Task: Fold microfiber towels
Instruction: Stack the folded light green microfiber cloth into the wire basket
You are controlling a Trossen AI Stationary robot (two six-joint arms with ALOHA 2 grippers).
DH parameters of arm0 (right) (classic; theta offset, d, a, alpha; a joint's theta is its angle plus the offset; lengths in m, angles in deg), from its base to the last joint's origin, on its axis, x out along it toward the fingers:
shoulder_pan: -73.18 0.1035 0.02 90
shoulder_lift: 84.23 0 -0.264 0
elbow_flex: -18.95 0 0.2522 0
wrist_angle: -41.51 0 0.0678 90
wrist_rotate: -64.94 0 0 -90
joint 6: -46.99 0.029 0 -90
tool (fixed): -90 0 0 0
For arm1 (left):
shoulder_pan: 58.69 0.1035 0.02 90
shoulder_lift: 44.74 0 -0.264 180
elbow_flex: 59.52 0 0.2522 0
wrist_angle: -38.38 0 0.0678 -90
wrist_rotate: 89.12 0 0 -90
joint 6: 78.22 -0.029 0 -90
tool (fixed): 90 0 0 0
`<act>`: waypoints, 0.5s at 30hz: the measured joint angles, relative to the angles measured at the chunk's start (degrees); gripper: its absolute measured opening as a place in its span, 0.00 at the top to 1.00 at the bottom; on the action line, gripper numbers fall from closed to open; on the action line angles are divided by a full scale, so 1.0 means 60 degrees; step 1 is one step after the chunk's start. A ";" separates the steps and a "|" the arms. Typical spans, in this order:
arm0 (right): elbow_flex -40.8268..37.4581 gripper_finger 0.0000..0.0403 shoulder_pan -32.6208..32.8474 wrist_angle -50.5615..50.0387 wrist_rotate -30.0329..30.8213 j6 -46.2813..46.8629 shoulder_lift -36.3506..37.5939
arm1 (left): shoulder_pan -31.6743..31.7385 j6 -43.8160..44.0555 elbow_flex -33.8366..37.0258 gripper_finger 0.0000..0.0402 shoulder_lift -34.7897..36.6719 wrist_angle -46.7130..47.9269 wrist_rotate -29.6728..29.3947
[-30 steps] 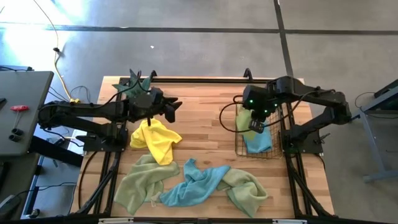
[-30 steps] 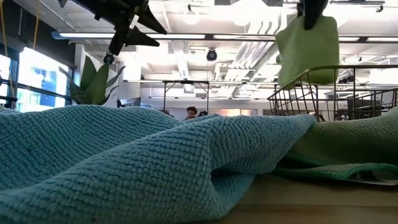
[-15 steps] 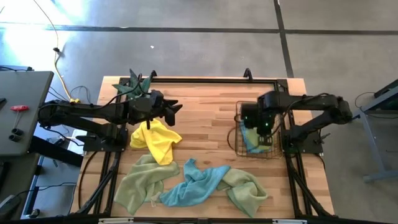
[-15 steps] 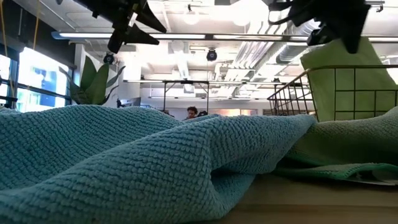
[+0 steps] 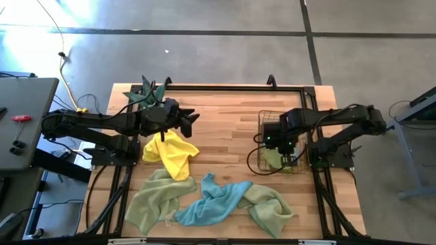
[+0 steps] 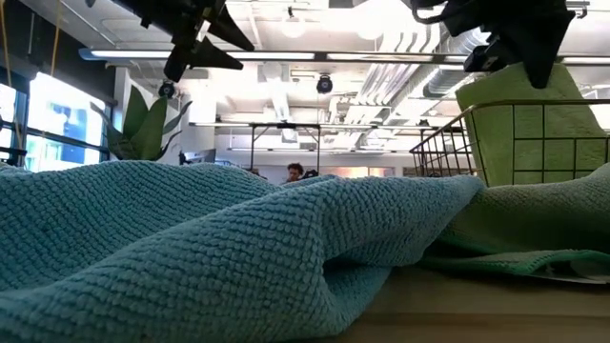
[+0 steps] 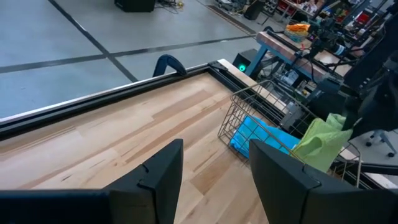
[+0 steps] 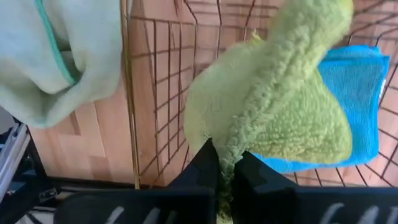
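high view: the right gripper (image 5: 278, 141) hangs over the copper wire basket (image 5: 260, 151) at the table's right, pinching a lime green microfiber towel (image 5: 274, 158) that sits low inside it. the left gripper (image 5: 187, 120) hovers above the wooden table (image 5: 225, 129), fingers spread and empty, beside the crumpled yellow towel (image 5: 170, 153); two pale green towels and a light blue one lie loose along the front edge

low view: the lime green towel fills the basket's wire wall

left wrist view: a folded bright blue towel (image 7: 252, 134) lies in the basket under the green one

right wrist view: the right fingers are pressed together on a ridge of the green cloth, over the blue towel

judgement: this is the stowing step; the next move calls for releasing, lifting clear of the wire, then starting another loose towel
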 joint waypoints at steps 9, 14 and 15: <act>-0.0007 1.00 -0.0018 0.0154 0.0581 0.0363 -0.0914 | 0.0000 0.0003 0.0000 0.57 0.0000 0.0047 -0.0033; -0.0007 1.00 -0.0230 0.0050 0.0900 0.0295 -0.1509 | 0.0000 0.0010 0.0000 0.57 -0.0004 0.0185 -0.0026; -0.0007 1.00 -0.0289 0.0026 0.0995 0.0314 -0.1616 | 0.0000 0.0013 0.0000 0.57 -0.0002 0.0181 -0.0019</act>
